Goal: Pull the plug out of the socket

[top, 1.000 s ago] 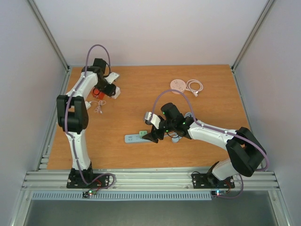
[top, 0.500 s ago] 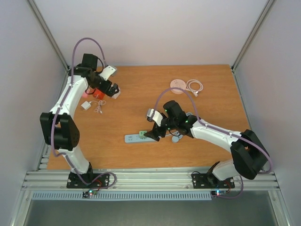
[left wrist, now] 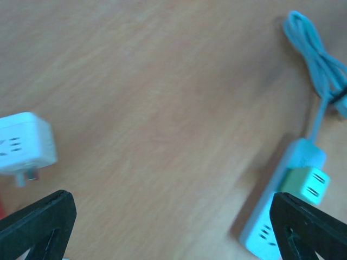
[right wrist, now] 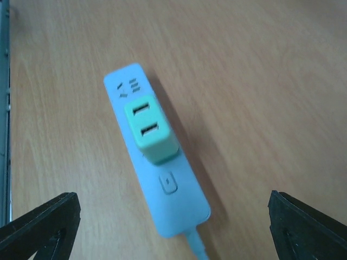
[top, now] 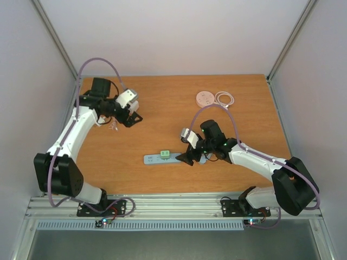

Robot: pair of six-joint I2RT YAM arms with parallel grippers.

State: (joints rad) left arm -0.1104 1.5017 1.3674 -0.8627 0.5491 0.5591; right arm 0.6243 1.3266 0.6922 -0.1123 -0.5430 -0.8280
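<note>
The green plug (right wrist: 152, 132) is sitting in the pale blue socket strip (right wrist: 173, 200) near the middle of the worktop (top: 162, 108). The right fingers (right wrist: 38, 227) are hanging wide apart just beside the strip's cord end (gripping nothing), while the left fingers (left wrist: 38, 222) are standing wide too, well away, near what looks like a white adapter (left wrist: 24, 146).

Green plug (right wrist: 152, 132) upright in flat pale-blue socket strip (right wrist: 181, 208).

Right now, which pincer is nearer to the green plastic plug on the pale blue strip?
Right. The right pincer hovers just beside the green plastic plug; the left pincer is far off, back-left.
</note>
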